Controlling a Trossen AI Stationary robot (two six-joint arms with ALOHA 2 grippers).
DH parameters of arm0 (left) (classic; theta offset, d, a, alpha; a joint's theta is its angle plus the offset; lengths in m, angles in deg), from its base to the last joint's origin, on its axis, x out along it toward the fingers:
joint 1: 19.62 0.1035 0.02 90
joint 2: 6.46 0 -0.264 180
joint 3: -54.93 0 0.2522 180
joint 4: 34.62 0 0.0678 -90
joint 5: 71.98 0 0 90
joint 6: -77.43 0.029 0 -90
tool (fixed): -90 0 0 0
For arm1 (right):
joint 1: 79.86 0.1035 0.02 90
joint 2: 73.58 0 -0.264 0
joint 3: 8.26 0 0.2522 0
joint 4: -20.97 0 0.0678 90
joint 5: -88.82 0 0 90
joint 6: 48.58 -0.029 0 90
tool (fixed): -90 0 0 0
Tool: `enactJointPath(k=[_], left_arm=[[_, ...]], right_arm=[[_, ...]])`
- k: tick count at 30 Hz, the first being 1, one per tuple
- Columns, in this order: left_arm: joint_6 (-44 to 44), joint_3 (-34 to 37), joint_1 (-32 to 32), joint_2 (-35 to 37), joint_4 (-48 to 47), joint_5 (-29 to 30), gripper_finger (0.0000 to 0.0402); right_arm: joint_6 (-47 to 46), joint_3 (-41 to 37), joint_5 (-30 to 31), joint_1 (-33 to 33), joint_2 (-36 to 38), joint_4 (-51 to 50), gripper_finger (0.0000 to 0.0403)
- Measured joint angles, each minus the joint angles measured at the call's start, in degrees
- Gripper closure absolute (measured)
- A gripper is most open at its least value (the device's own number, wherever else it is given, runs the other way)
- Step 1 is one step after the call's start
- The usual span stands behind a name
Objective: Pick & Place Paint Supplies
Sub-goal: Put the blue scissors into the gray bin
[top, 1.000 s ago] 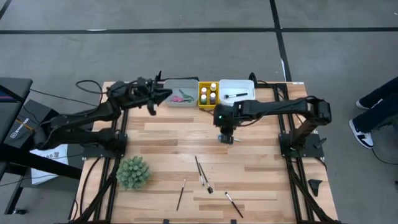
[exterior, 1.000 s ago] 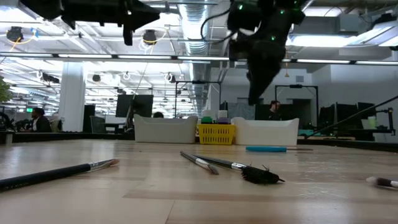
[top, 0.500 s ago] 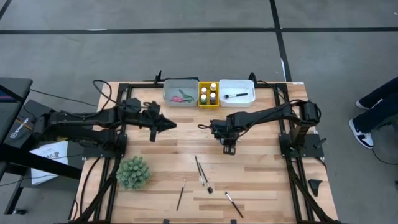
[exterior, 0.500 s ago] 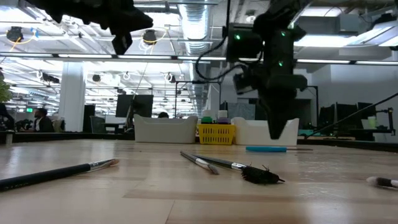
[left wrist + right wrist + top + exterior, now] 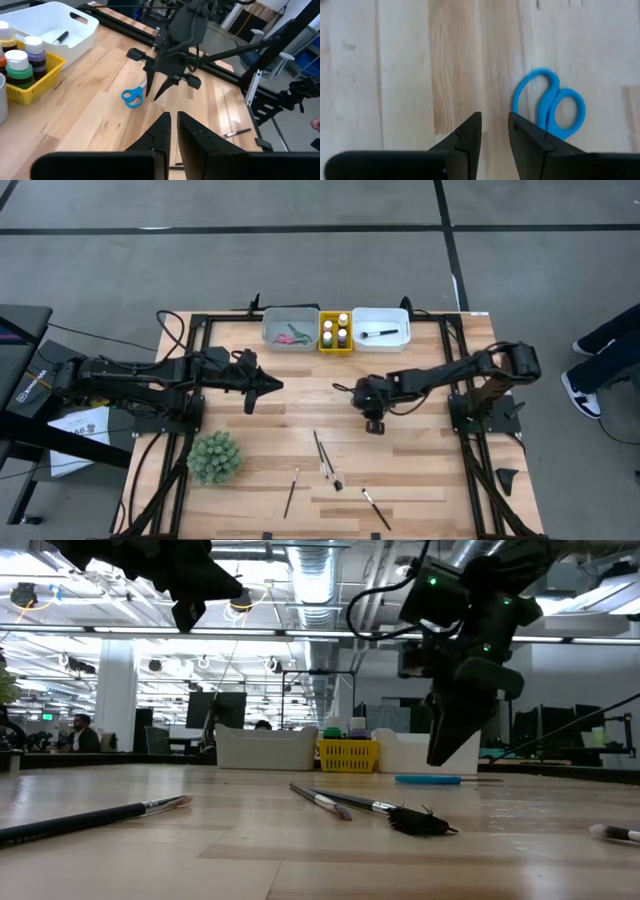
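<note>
So the wooden table [image 5: 260,420] has the two arms over its middle, three trays along the far edge and a few brushes [image 5: 322,454] lying near the front edge. The right gripper [image 5: 372,420] hangs point-down right over the blue scissors [image 5: 551,107], which lie flat on the bare wood in the middle of the table, in front of the yellow tray [image 5: 335,346]; its fingers are only a narrow slit apart and hold nothing, and in its own wrist view the handle loops sit just off to one side of the tips, not between them. The left gripper [image 5: 268,386] hovers well off to the left, fingers nearly together, empty too. My take: these scissors are light, stiff and flat, with slick plastic loops, so they'll skate on the wood if nudged; I'd pinch across the loops or the neck by the pivot. Compared with half a second ago, the right gripper has slid a bit toward the front and tilted, while the left has barely shifted
</note>
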Motion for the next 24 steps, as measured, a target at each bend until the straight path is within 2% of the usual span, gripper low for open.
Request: enactJointPath(k=[7, 24], left_arm=[[-0.13, 0.00, 0.00, 0.00, -0.05, 0.00, 0.0380], [-0.15, 0.00, 0.00, 0.00, -0.11, 0.00, 0.0378]], right_arm=[[7.31, -1.83, -0.16, 0.02, 0.58, 2.64, 0.0310], [15.07, -1.81, 1.30, -2.04, -0.07, 6.06, 0.0310]])
